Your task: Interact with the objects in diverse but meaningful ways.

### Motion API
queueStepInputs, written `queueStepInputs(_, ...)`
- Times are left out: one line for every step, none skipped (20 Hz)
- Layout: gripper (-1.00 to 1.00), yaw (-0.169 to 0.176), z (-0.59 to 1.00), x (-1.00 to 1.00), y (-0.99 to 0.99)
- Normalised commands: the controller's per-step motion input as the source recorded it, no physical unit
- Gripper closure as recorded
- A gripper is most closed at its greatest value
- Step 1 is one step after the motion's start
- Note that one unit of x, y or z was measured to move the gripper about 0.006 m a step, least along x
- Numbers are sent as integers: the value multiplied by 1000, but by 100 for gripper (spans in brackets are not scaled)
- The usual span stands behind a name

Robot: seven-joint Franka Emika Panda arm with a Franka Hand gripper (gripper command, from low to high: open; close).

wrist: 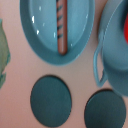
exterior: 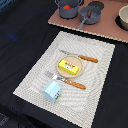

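A grey two-handled pot (exterior: 68, 8) with a red tomato (exterior: 67, 6) in it stands on a pink toy stove (exterior: 107, 26) at the back. Beside it a grey pan (exterior: 89, 14) holds a brown sausage (exterior: 88, 16). A yellow packet with a red label (exterior: 69, 66) lies on a beige plate (exterior: 80, 74). A light blue milk carton (exterior: 52, 91) lies on its side near the front. The wrist view looks down on the pan (wrist: 40, 35) with the sausage (wrist: 60, 25), the pot (wrist: 111, 55) and the tomato (wrist: 125, 27). No gripper shows in either view.
The plate sits on a striped placemat (exterior: 95, 92) between a knife (exterior: 80, 56) and a fork (exterior: 67, 81) with brown handles. A bowl (exterior: 123, 17) stands at the back right. Two dark burners (wrist: 51, 100) (wrist: 105, 109) and something green (wrist: 2, 50) show in the wrist view.
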Motion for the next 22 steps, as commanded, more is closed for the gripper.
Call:
queueStepInputs(-100, 18, -149, -154, -960)
queueStepInputs(-100, 16, -186, -163, -960)
queueStepInputs(-100, 14, -231, -174, -963)
queueStepInputs(-100, 3, -280, -217, -966)
queueStepInputs(-100, 3, -291, -220, -966)
queueStepInputs(-100, 4, -289, -217, -963)
queueStepInputs(-100, 1, -289, -229, -969)
queueStepInputs(-100, 0, -280, -234, -977)
queueStepInputs(-100, 0, -280, -251, -989)
queueStepInputs(-100, 0, -269, -263, -1000)
queueStepInputs(-100, 0, -263, -274, -1000)
queueStepInputs(-100, 0, -266, -283, -1000)
queueStepInputs(-100, 0, -269, -286, -1000)
queueStepInputs(-100, 0, -286, -294, -1000)
queueStepInputs(-100, 0, -309, -306, -1000)
queueStepInputs(-100, 0, -337, -311, -1000)
queueStepInputs(-100, 0, -369, -320, -994)
queueStepInputs(-100, 0, -414, -326, -986)
queueStepInputs(-100, 0, -434, -320, -974)
queueStepInputs(-100, 0, -451, -329, -969)
queueStepInputs(-100, 0, -503, -357, -957)
queueStepInputs(-100, 0, -537, -377, -949)
